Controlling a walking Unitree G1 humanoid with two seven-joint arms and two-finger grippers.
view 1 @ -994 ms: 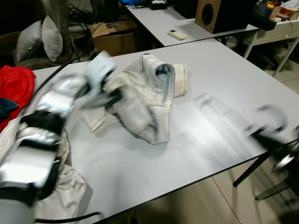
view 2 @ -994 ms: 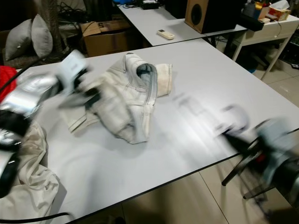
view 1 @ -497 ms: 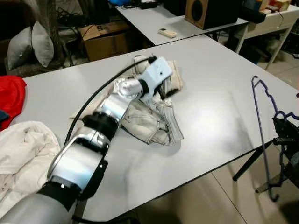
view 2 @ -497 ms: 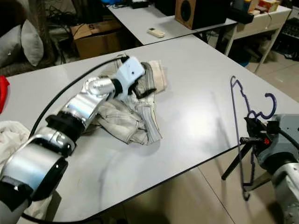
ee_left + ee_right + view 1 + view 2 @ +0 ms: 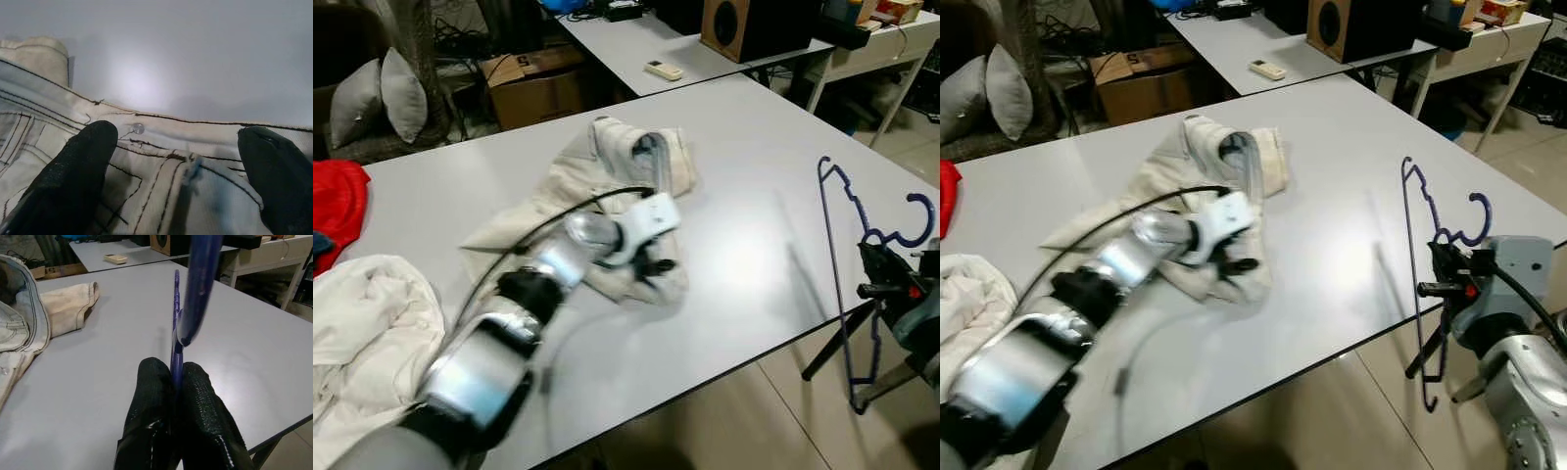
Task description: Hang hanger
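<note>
Hanger (image 5: 1417, 264): blue-purple. Jacket (image 5: 626, 186): cream denim, dark contrast stitching. Table (image 5: 754, 186): pale grey. Cloth (image 5: 337, 196): red. Gripper fingers (image 5: 151, 421): black.

The left end effector (image 5: 651, 264) now sits at the near edge of the cream jacket (image 5: 607, 196), lower than before; the purple hanger (image 5: 847, 284) stands at about the same height.
</note>
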